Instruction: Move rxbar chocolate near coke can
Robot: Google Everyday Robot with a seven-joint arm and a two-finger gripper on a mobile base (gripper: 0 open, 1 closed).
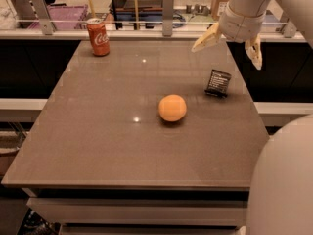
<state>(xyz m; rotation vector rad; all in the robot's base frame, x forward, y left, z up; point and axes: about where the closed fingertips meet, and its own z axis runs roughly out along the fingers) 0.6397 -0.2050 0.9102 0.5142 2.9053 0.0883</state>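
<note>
Because the rxbar chocolate (218,82) lies near the right edge of the table (112,151), well apart from the coke can (99,36) at the far-left corner, we judge the end effector (226,58) hovers above it, fingers spread and empty, for a descent. We count one bar, one can, one orange (172,107).

orange (172,107): on table (98,146) | coke can (99,36): far behind-left of orange | rxbar chocolate (218,82): right of orange, slightly behind | gripper (226,57): aloft behind-right of orange
</note>
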